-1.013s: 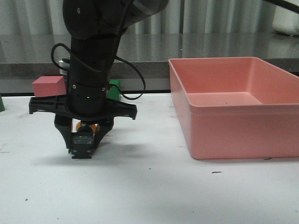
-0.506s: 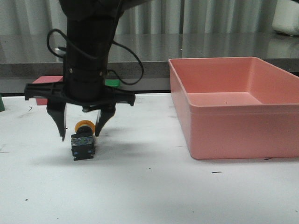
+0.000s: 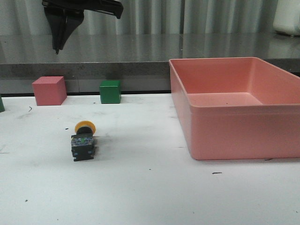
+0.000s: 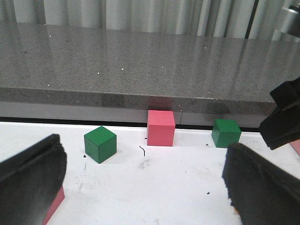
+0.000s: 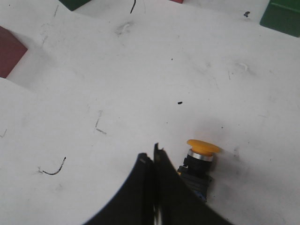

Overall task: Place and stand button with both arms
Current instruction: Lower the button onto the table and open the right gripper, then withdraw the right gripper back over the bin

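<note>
The button (image 3: 83, 143) lies on its side on the white table, free, with its yellow cap toward the back. In the right wrist view the button (image 5: 200, 161) shows just beside my fingertips. My right gripper (image 3: 59, 46) hangs high above the table at the top left of the front view, well above the button. Its fingers (image 5: 146, 164) are pressed together and hold nothing. My left gripper (image 4: 145, 187) is wide open and empty, high over the table. It is out of the front view. The button is mostly hidden in the left wrist view.
A pink cube (image 3: 49, 90) and a green cube (image 3: 110, 91) stand at the table's back edge. Another green cube (image 4: 100, 144) stands further left. A large pink bin (image 3: 239, 110) fills the right side. A grey counter runs behind the table.
The right gripper held the button on the table, opened and let it go, then rose straight up and closed. The button stays lying where it was released.
</note>
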Tool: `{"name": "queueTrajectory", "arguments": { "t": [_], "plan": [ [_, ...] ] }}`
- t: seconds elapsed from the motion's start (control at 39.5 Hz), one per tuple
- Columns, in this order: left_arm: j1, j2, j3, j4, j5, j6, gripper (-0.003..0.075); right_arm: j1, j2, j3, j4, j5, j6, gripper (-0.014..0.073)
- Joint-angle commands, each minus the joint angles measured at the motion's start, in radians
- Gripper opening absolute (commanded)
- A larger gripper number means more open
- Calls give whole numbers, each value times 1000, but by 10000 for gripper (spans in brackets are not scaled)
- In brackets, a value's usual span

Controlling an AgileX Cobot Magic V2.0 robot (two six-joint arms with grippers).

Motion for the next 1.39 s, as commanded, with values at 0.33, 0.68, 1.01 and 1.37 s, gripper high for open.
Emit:
{"name": "queueTrajectory", "arguments": {
  "t": [0.33,0.68,1.01,1.37],
  "plan": [
    [1,11,-37,-1,-75,-9,650,-89,-356,-28,2,90,-222,-68],
    [1,11,-37,-1,-75,-9,650,-331,-604,26,-6,90,-268,-68],
    [1,11,-37,-1,-75,-9,650,-531,-939,575,-62,88,-303,-68],
    [1,11,-37,-1,-75,-9,650,-589,-1237,1132,-91,30,-302,-68]
  ]
}}
